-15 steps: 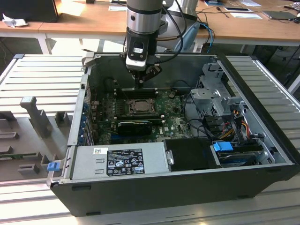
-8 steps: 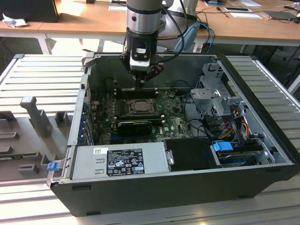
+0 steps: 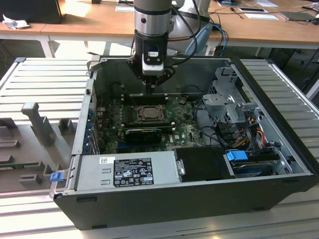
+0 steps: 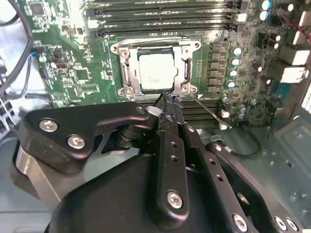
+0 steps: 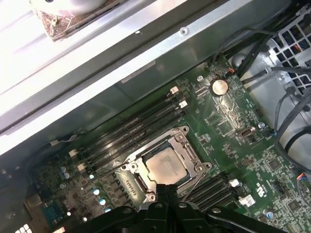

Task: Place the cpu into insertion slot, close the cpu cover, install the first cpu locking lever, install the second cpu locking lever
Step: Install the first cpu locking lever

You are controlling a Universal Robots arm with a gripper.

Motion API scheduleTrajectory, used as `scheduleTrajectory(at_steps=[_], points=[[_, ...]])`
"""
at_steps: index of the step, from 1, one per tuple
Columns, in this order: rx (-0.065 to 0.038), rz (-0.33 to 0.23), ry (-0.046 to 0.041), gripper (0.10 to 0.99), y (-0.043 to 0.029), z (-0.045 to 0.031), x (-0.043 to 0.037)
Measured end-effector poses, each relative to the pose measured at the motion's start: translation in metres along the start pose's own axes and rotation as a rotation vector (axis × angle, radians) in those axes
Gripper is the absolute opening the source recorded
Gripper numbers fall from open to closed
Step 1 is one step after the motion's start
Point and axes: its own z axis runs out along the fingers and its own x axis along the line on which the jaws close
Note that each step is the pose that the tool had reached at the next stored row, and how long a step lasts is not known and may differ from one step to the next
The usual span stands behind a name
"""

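Fingers of mine are pinched together, empty, tips well above the cover. It lies flat over the chip.

Silver cpu lies flat inside the insertion slot.

Silver-grey cylindrical arm – black gripper with a white block on front – matte black linkage plates dotted with silver screws.

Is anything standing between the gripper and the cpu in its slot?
Nothing visible does. The shut gripper hangs well above the cpu cover, whose frame rings the seated cpu.
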Motion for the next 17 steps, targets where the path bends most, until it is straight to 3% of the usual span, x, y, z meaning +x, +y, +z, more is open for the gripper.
scheduleTrajectory(at_steps=[8,17], points=[[0.002,-0.196,0.0091,0.106,-0.0001,0.0007,0.0000],[0.002,-0.298,0.0139,0.106,-0.0001,0.0007,0.0000]])
